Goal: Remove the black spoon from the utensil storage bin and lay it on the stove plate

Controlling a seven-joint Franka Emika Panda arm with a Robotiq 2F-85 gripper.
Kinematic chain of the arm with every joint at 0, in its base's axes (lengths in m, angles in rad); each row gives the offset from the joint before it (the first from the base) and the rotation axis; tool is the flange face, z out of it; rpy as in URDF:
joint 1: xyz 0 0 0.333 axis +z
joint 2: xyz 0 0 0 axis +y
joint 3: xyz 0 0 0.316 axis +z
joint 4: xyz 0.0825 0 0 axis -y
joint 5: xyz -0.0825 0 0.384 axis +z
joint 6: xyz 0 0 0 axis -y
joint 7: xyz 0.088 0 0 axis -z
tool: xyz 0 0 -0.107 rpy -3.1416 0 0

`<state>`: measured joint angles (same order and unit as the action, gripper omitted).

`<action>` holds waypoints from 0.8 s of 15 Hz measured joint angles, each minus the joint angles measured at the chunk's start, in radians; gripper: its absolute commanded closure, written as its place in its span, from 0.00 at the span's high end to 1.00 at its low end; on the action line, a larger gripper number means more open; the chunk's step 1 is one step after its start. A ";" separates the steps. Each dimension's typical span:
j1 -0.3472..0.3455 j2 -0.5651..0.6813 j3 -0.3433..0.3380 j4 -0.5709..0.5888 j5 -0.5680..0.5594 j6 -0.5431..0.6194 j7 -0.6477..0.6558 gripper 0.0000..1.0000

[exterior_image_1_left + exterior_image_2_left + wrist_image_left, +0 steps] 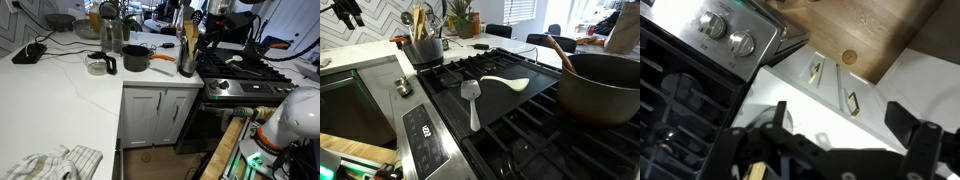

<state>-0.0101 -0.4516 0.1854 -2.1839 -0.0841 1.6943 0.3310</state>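
Observation:
The dark grey utensil storage bin (425, 50) stands on the white counter at the stove's far end, with wooden spoons and dark utensils sticking out; it also shows in an exterior view (187, 60). I cannot single out the black spoon. The black stove plate (535, 125) has dark grates. My gripper (852, 125) is open and empty, its fingers wide apart above the counter's edge next to the range knobs. Dark shapes fill the bottom of the wrist view. In an exterior view the gripper (347, 16) hangs at the top left, apart from the bin.
A silver spatula (470, 102) and a white spoon (506, 83) lie on the cooktop. A large dark pot (602, 88) with a wooden spoon sits at its near right. A squat black pot (136, 59), a glass jug (99, 64) and bottles stand on the counter (60, 95).

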 measured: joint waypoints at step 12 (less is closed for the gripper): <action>-0.082 -0.163 -0.041 -0.007 -0.305 0.011 0.084 1.00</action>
<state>-0.0924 -0.6149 0.1446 -2.1906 -0.3896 1.7057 0.4154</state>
